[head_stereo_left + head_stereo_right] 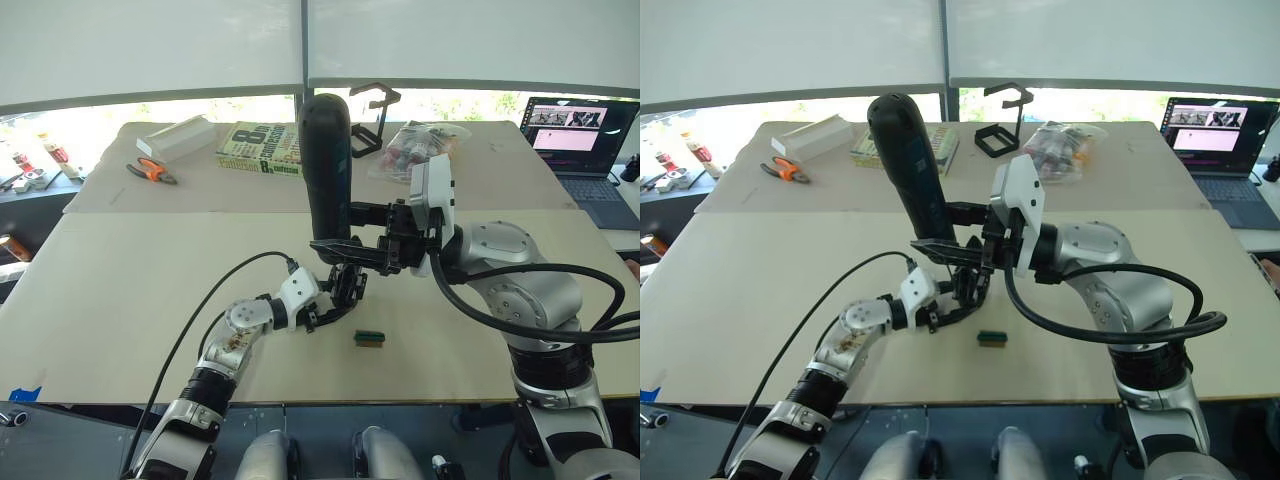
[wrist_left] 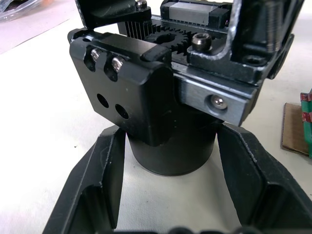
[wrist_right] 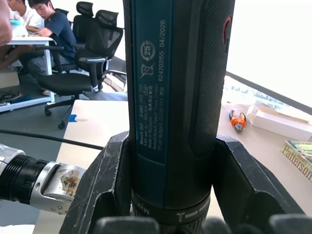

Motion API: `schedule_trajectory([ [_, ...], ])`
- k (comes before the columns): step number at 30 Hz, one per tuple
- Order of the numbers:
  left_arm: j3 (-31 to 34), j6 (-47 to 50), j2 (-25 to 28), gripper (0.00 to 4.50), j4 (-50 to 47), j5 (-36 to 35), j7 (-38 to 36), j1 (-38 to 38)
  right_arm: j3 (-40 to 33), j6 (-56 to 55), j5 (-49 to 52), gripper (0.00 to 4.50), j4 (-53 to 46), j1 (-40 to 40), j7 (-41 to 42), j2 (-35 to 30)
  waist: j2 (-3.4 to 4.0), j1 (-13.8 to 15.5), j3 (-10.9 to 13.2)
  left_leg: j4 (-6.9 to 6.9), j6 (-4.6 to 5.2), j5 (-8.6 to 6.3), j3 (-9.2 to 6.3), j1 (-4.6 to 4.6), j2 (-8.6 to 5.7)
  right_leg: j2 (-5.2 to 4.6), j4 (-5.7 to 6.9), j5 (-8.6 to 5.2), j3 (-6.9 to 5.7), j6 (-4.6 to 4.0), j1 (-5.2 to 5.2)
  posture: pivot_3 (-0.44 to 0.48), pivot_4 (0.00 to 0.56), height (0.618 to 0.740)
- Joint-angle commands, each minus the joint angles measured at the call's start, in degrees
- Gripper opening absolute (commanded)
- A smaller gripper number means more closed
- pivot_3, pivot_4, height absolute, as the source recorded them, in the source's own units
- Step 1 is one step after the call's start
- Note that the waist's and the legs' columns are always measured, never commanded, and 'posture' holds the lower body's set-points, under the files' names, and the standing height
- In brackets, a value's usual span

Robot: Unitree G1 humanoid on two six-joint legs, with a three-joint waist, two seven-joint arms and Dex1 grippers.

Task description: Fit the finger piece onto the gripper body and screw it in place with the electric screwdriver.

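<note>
Right hand (image 1: 335, 245) clamps electric screwdriver (image 1: 327, 165) upright, tip down over gripper body (image 2: 161, 107). Left hand (image 1: 335, 300) pinches gripper body base, near bench (image 1: 120, 300) front edge.

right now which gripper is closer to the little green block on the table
Left. The left gripper sits just beside the green block, low on the table; the right gripper is higher up, clamping the electric screwdriver.

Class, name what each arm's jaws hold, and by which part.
Right gripper: the electric screwdriver, gripped around its lower barrel. Left gripper: the gripper body, jaws either side of its round base.
</note>
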Motion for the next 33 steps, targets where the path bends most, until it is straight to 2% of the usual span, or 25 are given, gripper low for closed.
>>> schedule_trajectory([
  [1,-0.2,0.3,0.0,2.30,-2.7,-0.8,-0.4,-0.6,-1.1,-2.2,0.4,1.92,-1.2,-1.3,0.1,0.5,0.00,0.0,0.0,0.00,0.00,0.00,0.00,0.00,0.00,0.00,0.00,0.00,0.00,0.00,0.00,0.000,0.150,0.740],
  [33,-0.1,0.2,-0.1,2.30,-2.5,-0.8,-0.3,-0.9,-0.5,-4.8,-0.5,1.92,-2.7,-1.1,2.0,-0.6,0.00,0.0,0.0,-0.01,0.00,0.00,0.00,0.00,0.00,0.00,-0.01,0.00,0.00,0.00,0.00,0.000,0.150,0.740],
])
